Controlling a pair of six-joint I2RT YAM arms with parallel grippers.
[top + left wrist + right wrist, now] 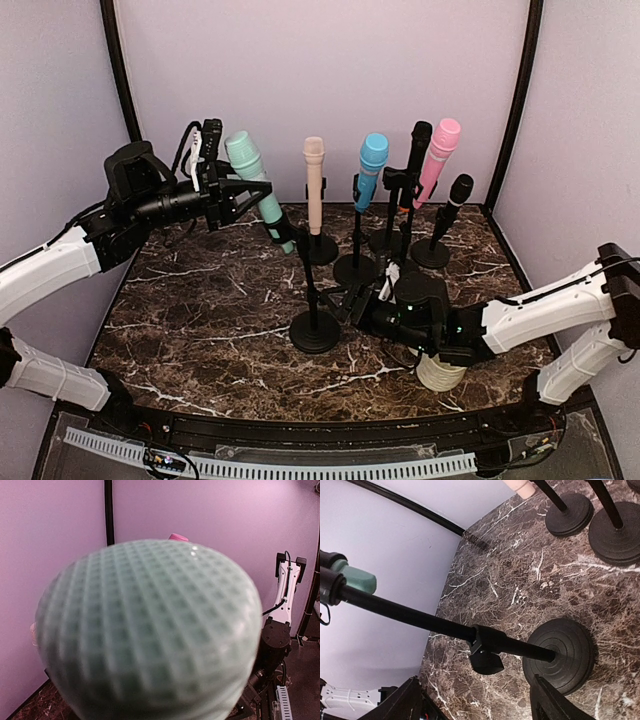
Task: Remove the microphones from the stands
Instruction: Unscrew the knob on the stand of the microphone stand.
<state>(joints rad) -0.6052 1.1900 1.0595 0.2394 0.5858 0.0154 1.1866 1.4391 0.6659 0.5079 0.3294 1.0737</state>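
I have the left pincer [222,190] clenched on the mint-green microphone [252,170] just under its head, up and to the left over the counter [190,310], because that is the end that has to travel: the body slants down to the right and its tail meets the top of the stand [308,290]. The right pincer [362,300] sits low beside the stand's pole with its jaws spread and nothing in them. I judge it is there to steady the stand against the pull, and open like this it steadies nothing, so the base [565,655] could tip or slide if I draw hard. The top view gives me the whole layout: both arms, the slant of the microphone, and the row of other microphones [400,165] on their own stands behind, well apart from this one. It shows me the joint, too. The right wrist view does as well, at its left edge, where the green tail pokes past the black clip [329,587] at the top of the pole, and it shows the pole running clear of both dark fingers [402,702]. Whether the tail is seated or already loose, I cannot tell. The left wrist view is all blurred mesh head, confirming only how close the grip sits.
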